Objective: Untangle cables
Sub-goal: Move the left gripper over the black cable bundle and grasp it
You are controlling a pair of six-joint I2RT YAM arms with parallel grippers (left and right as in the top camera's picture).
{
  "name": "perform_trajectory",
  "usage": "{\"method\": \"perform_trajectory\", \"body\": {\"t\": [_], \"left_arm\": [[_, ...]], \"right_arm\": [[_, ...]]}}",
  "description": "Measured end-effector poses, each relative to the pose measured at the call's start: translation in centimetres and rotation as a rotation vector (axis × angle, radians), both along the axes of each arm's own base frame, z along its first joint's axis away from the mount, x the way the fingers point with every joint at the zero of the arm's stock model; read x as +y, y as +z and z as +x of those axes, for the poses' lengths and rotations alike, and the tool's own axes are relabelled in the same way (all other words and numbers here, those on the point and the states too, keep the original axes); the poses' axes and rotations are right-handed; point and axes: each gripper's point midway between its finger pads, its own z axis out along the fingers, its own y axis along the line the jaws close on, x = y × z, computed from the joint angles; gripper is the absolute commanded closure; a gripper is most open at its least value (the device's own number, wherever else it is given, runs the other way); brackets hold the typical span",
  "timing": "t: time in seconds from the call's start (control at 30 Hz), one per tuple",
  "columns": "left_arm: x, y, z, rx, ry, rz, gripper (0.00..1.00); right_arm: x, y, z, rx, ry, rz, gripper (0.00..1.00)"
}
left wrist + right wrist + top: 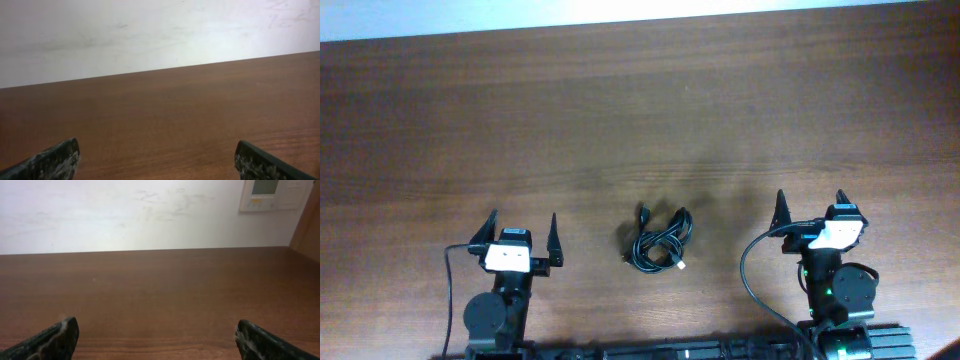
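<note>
— How are the cables (658,240) looking?
— They're sitting bunched in one small tangle: thin black cords, looping over each other, lying flat on the brown wooden table (620,120) toward its near edge.
— Are any ends showing?
— A dark plug end (643,210) is poking out at the far left of the bundle, and a light-tipped end (681,266) is sticking out at the near right, resting on the wood.

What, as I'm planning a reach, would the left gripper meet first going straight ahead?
Seemingly nothing: the left gripper faces bare table, then the wall; the cables lie to its right.
</note>
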Motion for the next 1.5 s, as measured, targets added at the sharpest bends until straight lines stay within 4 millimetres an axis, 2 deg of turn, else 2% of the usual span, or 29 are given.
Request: {"method": "perform_trajectory", "body": {"t": [0.2, 0.27, 0.37, 0.53, 0.7, 0.83, 1.1, 1.27, 1.37, 1.5], "left_arm": [[-0.3, 1.6, -0.2, -0.032, -0.014, -0.049, 0.01], [-0.4, 3.3, -0.6, -0.046, -0.021, -0.056, 0.01], [-0.4, 8.5, -2.0, -0.095, -0.028, -0.061, 0.01], [-0.4, 12.1, -2.9, -0.043, -0.029, -0.057, 0.01], [-1.7, 15.0, -1.9, 0.081, -0.106, -0.01, 0.01], [-3.2, 14.9, -0.5, 0.227, -0.195, 0.004, 0.01], [-5.1, 11.1, 1.9, 0.557, -0.308, -0.01, 0.01], [-6.1, 8.8, 2.5, 0.663, -0.36, -0.045, 0.01], [-6.6, 8.4, 2.5, 0.677, -0.391, -0.04, 0.01], [-9.0, 7.3, 2.1, 0.706, -0.5, 0.026, 0.01]], "right_arm": [[0.0, 0.0, 0.0, 0.0, 0.0, 0.0, 0.01], [0.0, 0.0, 0.0, 0.0, 0.0, 0.0, 0.01], [0.0, 0.0, 0.0, 0.001, 0.0, 0.0, 0.01], [0.0, 0.0, 0.0, 0.001, 0.0, 0.0, 0.01], [0.0, -0.1, 0.0, 0.003, 0.0, 0.0, 0.02], [0.0, -0.1, 0.0, 0.004, 0.0, 0.0, 0.01], [0.0, -0.1, 0.0, 0.004, 0.0, 0.0, 0.01], [0.0, -0.1, 0.0, 0.004, 0.0, 0.0, 0.01], [0.0, -0.1, 0.0, 0.004, 0.0, 0.0, 0.01], [0.0, -0.1, 0.0, 0.004, 0.0, 0.0, 0.01]]}}
